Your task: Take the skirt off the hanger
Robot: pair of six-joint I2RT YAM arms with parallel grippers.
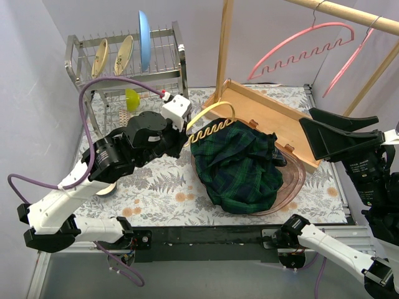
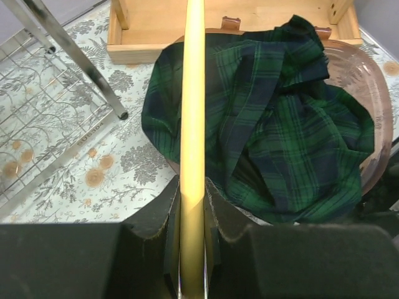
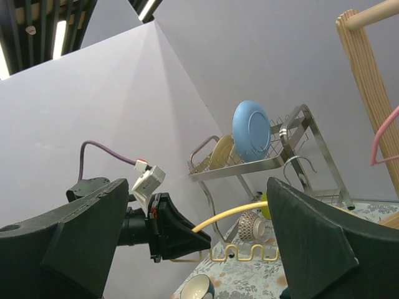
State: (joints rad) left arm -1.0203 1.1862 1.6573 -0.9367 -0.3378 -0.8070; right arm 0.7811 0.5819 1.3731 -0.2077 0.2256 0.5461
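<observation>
Left gripper clamps the stiff hanger; just ahead of it, the skirt, limp and light: we would pinch a raised fold. Right gripper spread wide, empty.

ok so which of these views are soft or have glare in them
Top external: even light, sharp across the skirt. Left wrist: the near hanger is pale and blurred, the skirt crisp. Right wrist: tilted upward, ceiling lights blown out.

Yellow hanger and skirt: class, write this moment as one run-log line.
left gripper: shut on yellow hanger | right gripper: open, empty, off to the side | skirt: heaped in pink bowl
</observation>
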